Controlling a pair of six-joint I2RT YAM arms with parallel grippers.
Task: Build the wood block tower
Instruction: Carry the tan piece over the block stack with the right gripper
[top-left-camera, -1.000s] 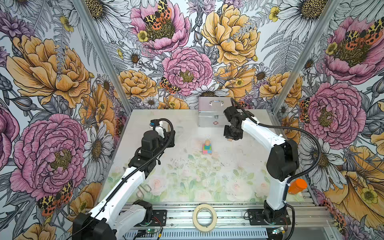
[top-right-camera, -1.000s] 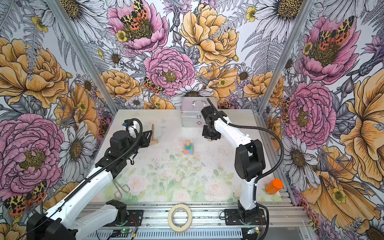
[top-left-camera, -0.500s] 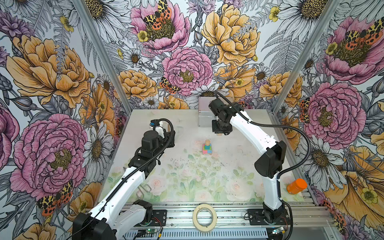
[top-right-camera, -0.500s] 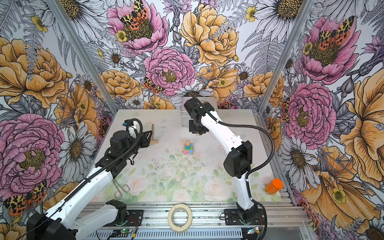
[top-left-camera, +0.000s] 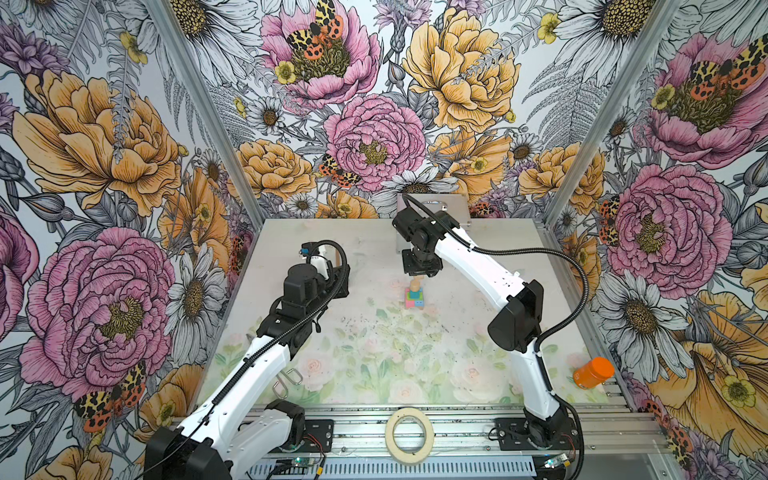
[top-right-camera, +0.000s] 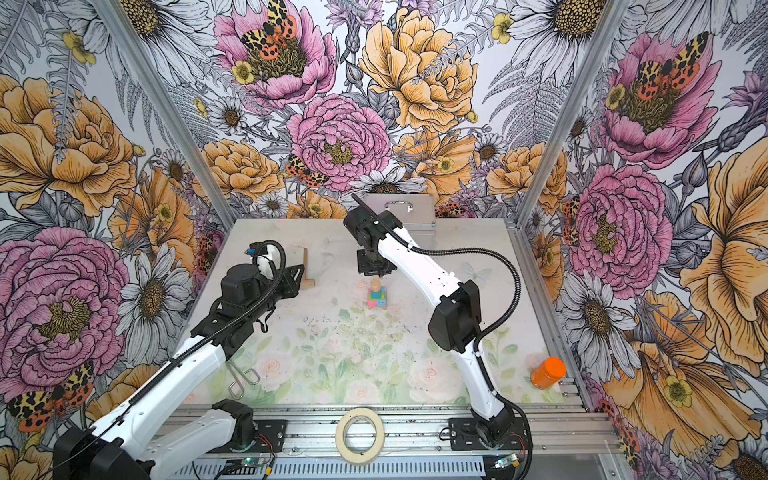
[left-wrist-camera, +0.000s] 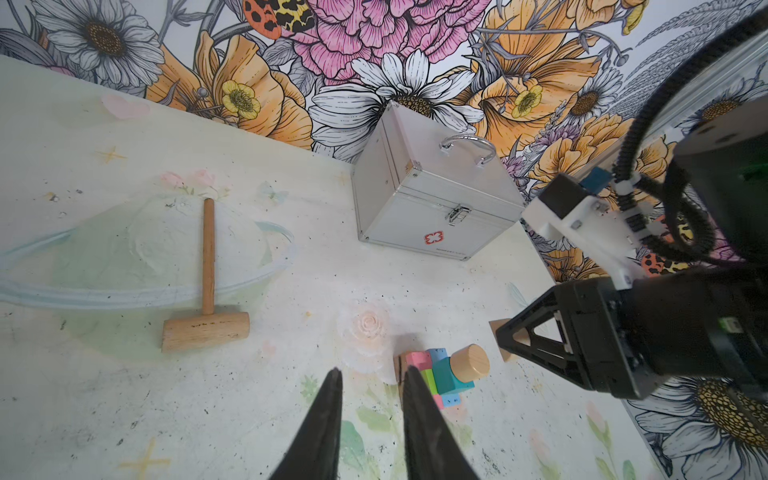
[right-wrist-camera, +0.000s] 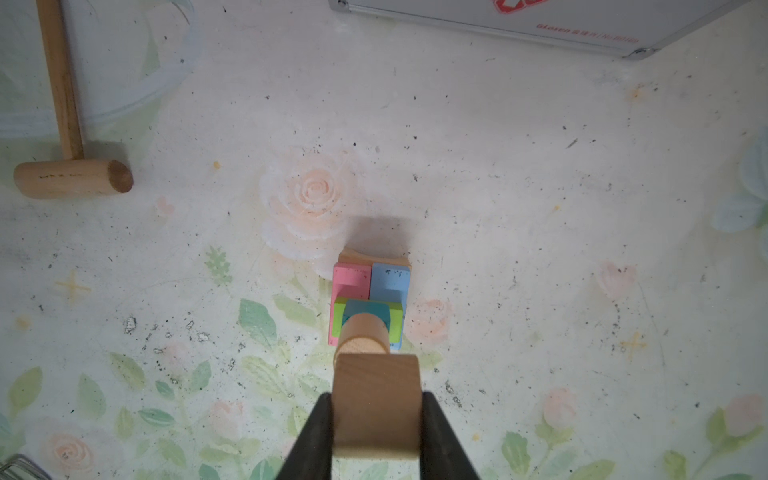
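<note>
Swung over from the silver case (left-wrist-camera: 432, 208), the right gripper (right-wrist-camera: 376, 401) now hangs clamped on a tan block (right-wrist-camera: 376, 376), the tower (right-wrist-camera: 368, 307) just beneath it; the left gripper (left-wrist-camera: 372, 374) is parted and empty

A tan block (right-wrist-camera: 376, 374) in the right claw (right-wrist-camera: 377, 402) covers part of the tower (right-wrist-camera: 350, 279); beyond the claw, the silver case (right-wrist-camera: 540, 18) is cut off.
</note>
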